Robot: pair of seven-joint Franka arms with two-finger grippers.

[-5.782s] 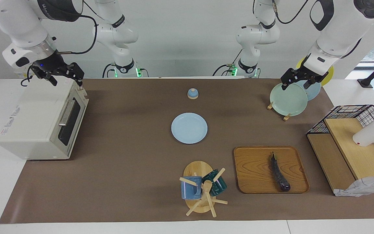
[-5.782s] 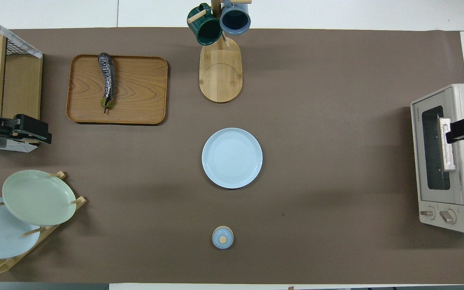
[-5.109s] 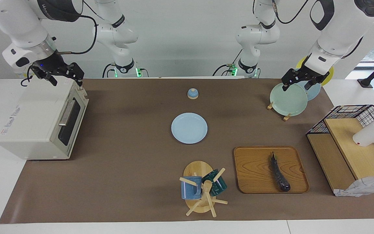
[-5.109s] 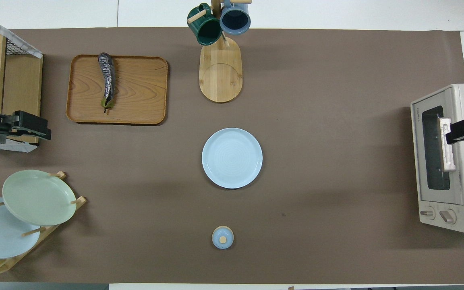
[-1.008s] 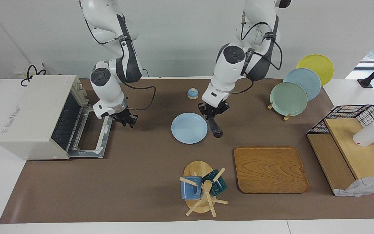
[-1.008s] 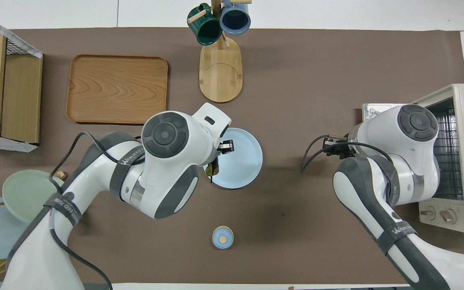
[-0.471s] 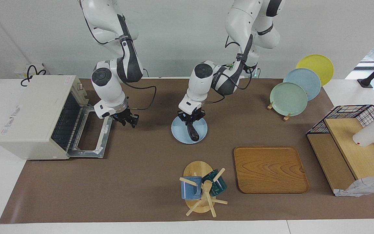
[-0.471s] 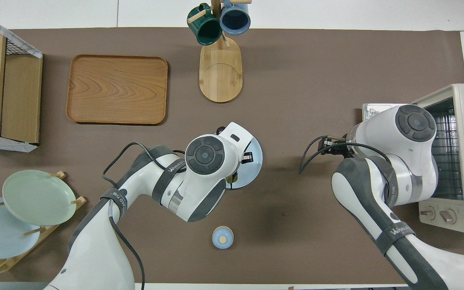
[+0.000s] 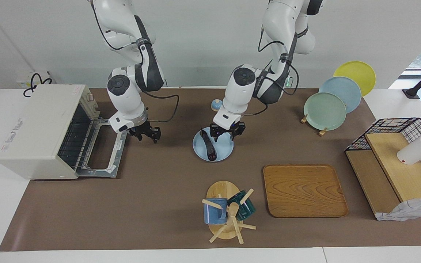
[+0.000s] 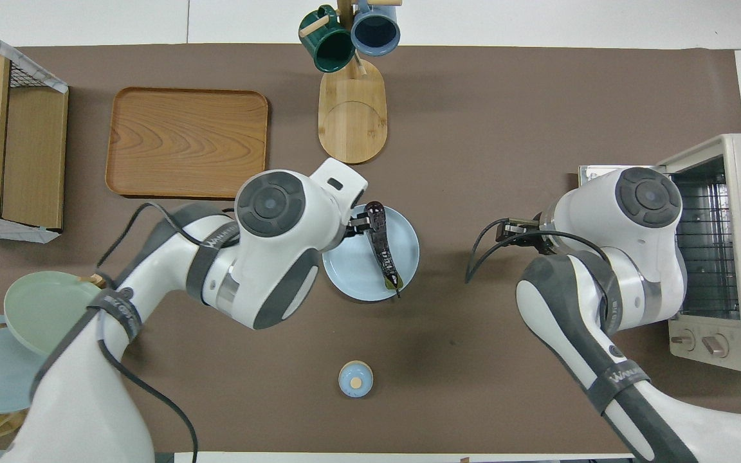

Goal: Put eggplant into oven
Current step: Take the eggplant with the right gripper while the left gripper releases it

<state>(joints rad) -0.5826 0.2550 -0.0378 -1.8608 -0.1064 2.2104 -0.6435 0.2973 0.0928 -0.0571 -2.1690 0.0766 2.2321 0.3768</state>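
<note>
Both pincers hang open: left pincer above the plated eggplant, right pincer beside the oven.

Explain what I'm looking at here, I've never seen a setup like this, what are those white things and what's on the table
Those white things are two robot arms, each ending in a two-finger gripper. One picture is taken from across the table, facing the robots; the other looks down from above their end.

The eggplant lies on a light blue plate mid-table, held by nothing. The left gripper hangs open just above the plate. The right gripper hangs open over the brown mat, in front of the oven, whose door is folded down with the wire rack showing.

Also on the table: a wooden tray, a mug stand with two mugs, a rack of plates, a small blue lid and a wire basket at the left arm's end.
</note>
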